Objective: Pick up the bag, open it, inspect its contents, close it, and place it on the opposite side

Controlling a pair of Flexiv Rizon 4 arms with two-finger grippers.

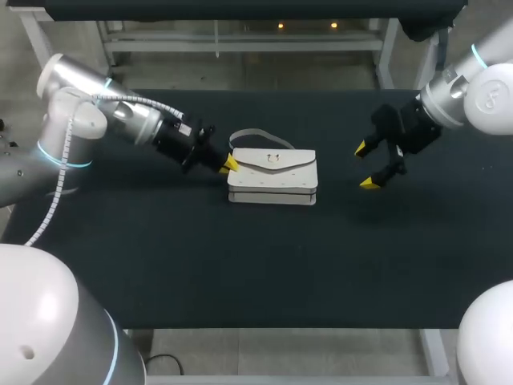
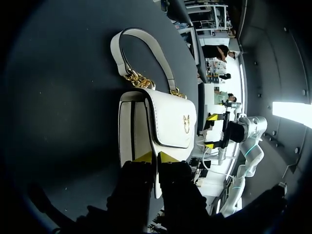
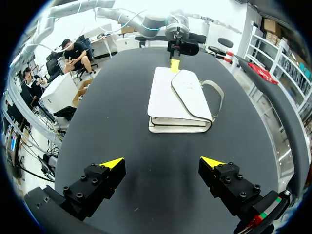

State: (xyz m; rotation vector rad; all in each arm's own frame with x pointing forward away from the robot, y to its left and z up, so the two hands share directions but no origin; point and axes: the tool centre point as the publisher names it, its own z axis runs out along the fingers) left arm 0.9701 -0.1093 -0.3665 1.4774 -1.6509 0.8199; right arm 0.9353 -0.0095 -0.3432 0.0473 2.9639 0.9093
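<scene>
The black cloth-covered worktop [image 1: 240, 265] fills the lower part of the head view. The white rectangular handbag [image 1: 272, 178] lies flat on it, just above the centre of the frame, its fold-over flap [image 1: 276, 160] facing up and shut. The left jaws are starting to open, so by my reading the task is at a release, not the first pick-up.

The left arm [image 1: 136, 120] comes in from the upper left and its jaws meet the handbag's left end. In the left wrist view the yellow fingertips [image 2: 144, 157] stand close together with a thin white edge of the handbag, at the flap's end, filling the gap between them. I judge the left jaws starting to open on that edge, to let go of the handbag.

The right arm [image 1: 449, 92] enters from the upper right. Its jaws hang spread wide and empty, right of centre and well apart from the handbag. This is likely a waiting pose that faces the handbag's other end, ready to help with the flap.

Farthest back, the white strap [image 1: 260, 136] lies slack in a loop on the cloth behind the handbag, joined by short gold chain links [image 2: 139, 80].

The small gold clasp [image 2: 186, 121] on the flap is an emblem only. No lettering or label can be read anywhere on the handbag.
</scene>
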